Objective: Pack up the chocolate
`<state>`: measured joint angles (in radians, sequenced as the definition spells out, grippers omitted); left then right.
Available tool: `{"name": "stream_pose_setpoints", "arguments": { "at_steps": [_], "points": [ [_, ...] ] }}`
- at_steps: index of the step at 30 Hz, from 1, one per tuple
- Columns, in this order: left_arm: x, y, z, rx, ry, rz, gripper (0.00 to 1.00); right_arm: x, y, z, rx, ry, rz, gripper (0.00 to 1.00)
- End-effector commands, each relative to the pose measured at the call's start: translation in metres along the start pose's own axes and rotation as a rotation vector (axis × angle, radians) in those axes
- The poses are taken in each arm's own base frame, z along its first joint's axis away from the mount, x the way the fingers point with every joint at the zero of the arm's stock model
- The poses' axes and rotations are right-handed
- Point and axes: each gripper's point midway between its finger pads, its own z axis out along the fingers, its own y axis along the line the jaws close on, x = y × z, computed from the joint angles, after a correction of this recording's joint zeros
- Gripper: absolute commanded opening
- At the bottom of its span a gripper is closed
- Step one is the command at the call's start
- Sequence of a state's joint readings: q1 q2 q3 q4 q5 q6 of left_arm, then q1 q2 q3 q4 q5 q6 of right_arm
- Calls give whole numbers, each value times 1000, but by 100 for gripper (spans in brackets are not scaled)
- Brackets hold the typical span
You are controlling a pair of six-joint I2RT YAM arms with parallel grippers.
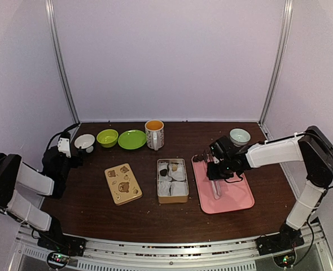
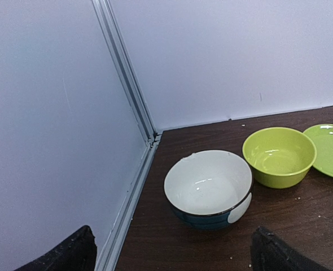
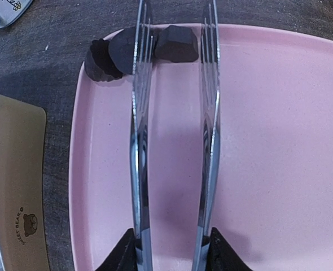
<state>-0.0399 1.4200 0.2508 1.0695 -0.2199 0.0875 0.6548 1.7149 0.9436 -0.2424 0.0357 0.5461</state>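
Nearest the arm bases, three things lie in a row on the dark brown wooden table. A tan rectangular tin lid printed with bears is on the left. An open tan rectangular tin lined with white paper cups is in the middle, and a flat pink plastic tray is on the right. At the tin's far end sit a dark lump of chocolate and, just beside it, a lighter brown lump.

The right gripper hangs over the tray. Its fingers press on the outsides of a pair of shiny metal tongs, pinching them. The tongs' two arms stand apart and point at the tray's far corner on the tin's side. There three dark brown rounded lumps of chocolate sit close together: one between the tong tips, one under the tong arm nearer the tin, and one at the corner rim, touching the second. Whether the tips touch any lump I cannot tell.

Farther back at the table's left edge, the left gripper is spread wide and holds nothing. It faces a round white bowl with a dark blue outside. Along the far row to the right come a lime green bowl, a lime green plate, a white mug with an orange inside and, behind the tray, a small pale green bowl.
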Motion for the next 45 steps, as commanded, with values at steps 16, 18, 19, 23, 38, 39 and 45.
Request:
{"name": "stream_pose_setpoints", "arguments": {
  "at_steps": [16, 18, 19, 23, 38, 39, 45],
  "points": [
    [-16, 4, 3, -9, -58, -17, 98, -5, 3, 13, 31, 42, 0, 38],
    [-16, 4, 3, -9, -57, -18, 98, -5, 3, 14, 33, 47, -1, 37],
    [-16, 4, 3, -10, -59, -18, 98, -4, 3, 14, 35, 51, -2, 37],
    [-16, 4, 3, -9, -59, -18, 98, -3, 3, 18, 45, 70, -6, 36],
    [-16, 4, 3, -9, -59, -18, 98, -9, 2, -3, -3, -20, -4, 30],
    [-16, 4, 3, -10, -59, -18, 98, -9, 3, -6, -11, -26, -10, 30],
    [-17, 4, 3, -10, -60, -18, 98, -7, 25, -23, -171, -50, -91, 30]
  ]
}}
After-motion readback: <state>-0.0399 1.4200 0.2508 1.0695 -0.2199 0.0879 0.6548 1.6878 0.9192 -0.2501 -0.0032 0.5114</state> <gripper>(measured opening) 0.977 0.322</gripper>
